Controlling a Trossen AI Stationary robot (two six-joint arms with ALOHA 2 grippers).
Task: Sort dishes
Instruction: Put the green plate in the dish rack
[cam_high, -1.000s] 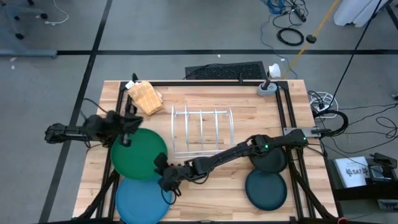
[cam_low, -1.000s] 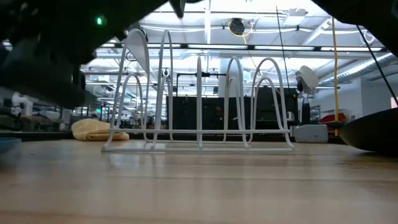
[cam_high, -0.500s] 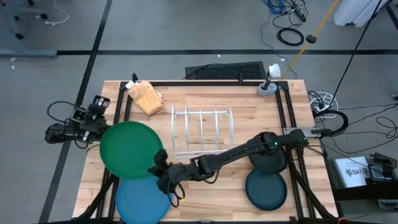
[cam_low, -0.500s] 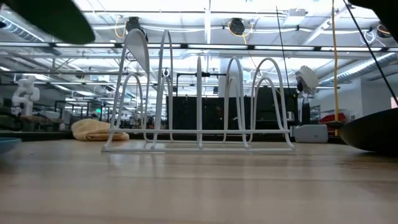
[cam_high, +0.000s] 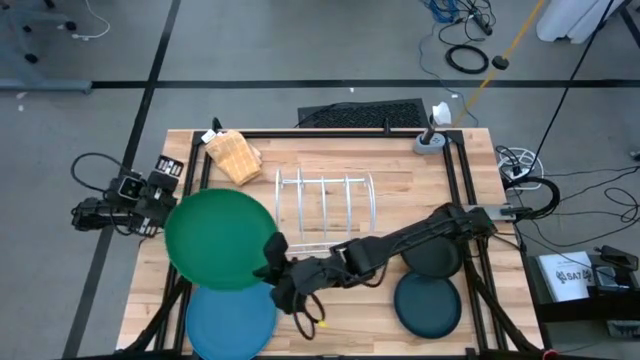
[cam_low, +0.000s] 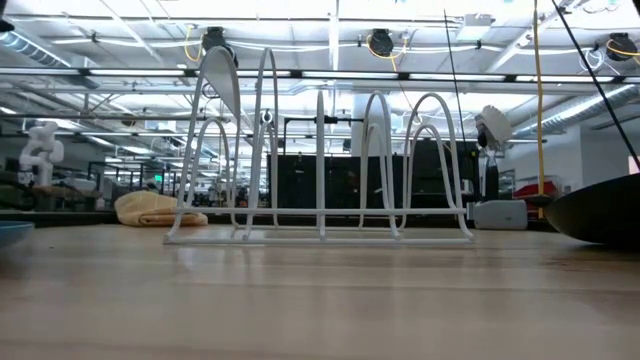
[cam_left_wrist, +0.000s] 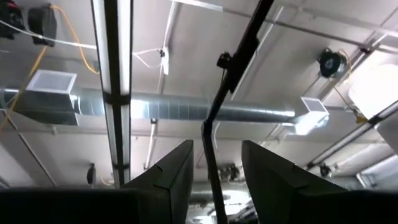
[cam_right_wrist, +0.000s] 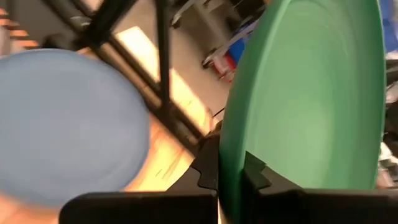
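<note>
The large green plate (cam_high: 218, 240) hangs in the air above the table's left side, over the far edge of the light-blue plate (cam_high: 232, 322), which lies flat at the near left corner. My right gripper (cam_high: 274, 264) reaches across the table and is shut on the green plate's rim. My left gripper (cam_high: 160, 185) is open, off the table's left edge and pointing up at the ceiling (cam_left_wrist: 217, 177). The black plate (cam_high: 432, 258) and the dark-teal plate (cam_high: 428, 305) lie flat on the right. My right gripper pinches the green plate's rim (cam_right_wrist: 229, 163) between its two fingers (cam_right_wrist: 208, 169), on the plate's right near side (cam_high: 268, 256). The fingers come in about level from the table's right. The plate is lifted clear of the table and lies close to level.
The white wire rack (cam_high: 325, 210) stands mid-table, just beyond my right arm. The folded tan cloth sits at the far left corner. A black frame runs round the table edge (cam_high: 455, 190). Bare wood lies between the rack and the near edge.
My left gripper has drawn back from over the green plate toward the table's left edge and tipped upward. My right gripper has moved up and a little to the right, carrying the green plate up off the table.
</note>
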